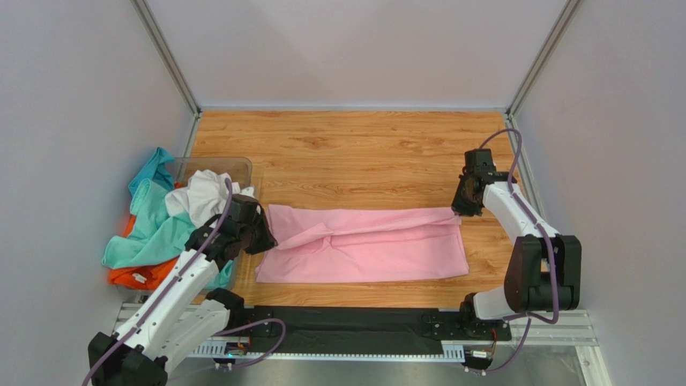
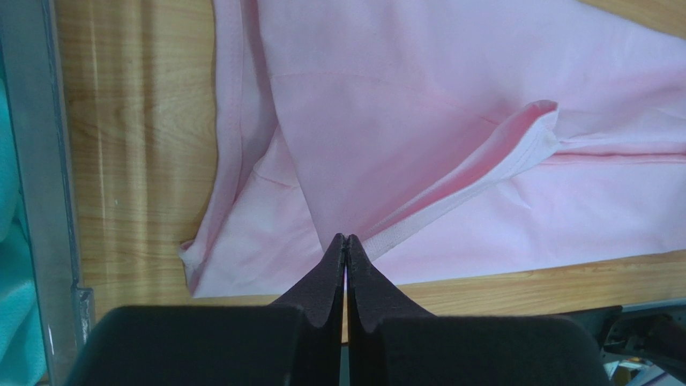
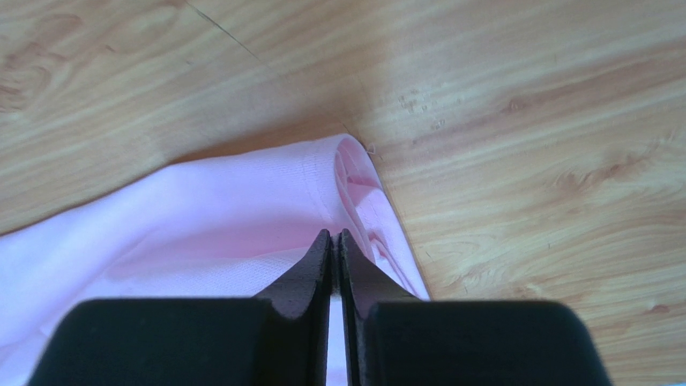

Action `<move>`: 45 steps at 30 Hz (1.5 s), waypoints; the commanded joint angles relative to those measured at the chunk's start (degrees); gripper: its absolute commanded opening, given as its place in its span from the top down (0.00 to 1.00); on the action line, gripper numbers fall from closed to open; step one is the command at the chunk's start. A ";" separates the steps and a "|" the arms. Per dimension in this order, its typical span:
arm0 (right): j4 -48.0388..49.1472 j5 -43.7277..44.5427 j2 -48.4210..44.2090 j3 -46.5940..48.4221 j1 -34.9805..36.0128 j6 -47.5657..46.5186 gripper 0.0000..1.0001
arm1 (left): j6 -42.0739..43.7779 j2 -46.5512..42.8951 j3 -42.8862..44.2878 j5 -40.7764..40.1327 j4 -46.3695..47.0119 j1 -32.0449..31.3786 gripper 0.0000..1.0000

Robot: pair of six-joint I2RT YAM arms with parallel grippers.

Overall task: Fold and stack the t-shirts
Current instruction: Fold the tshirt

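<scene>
Wood-grain table (image 1: 354, 145), pale grey walls on three sides. At nine o'clock a clear bin (image 1: 239, 166) carries a spilling heap: orange shirt (image 1: 141, 276) lowest, teal shirt (image 1: 157, 229) over it, white shirt (image 1: 201, 197) on top. Just beside the heap, the left gripper (image 1: 264, 237) sits at the nine-o'clock end of the pink shirt (image 1: 370, 245), jaws pressed together, tips at a folded hem. I cannot tell whether cloth is nipped. That shirt lies as a long band across the table's six-o'clock half, a loose fold creasing it. At its two-o'clock corner the right gripper (image 1: 465, 207) has jaws all but together, tips on the hem. Any pinch there is hidden.
</scene>
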 commanded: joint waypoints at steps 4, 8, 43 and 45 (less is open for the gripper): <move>1.59 2.81 -3.61 -6.51 0.30 1.87 0.75 | -3.98 -3.50 -4.68 4.41 -2.20 -0.17 0.87; 1.41 2.20 -5.28 -7.58 0.22 2.58 0.57 | -4.07 -5.07 -5.30 7.76 -2.63 -0.26 0.56; 4.14 -18.30 -14.16 -9.68 0.30 0.29 0.00 | -5.30 34.92 11.75 11.13 16.62 -22.40 0.00; 3.44 -16.97 -13.90 -9.51 0.21 0.21 0.00 | -5.56 32.03 11.22 8.23 15.74 -24.51 0.00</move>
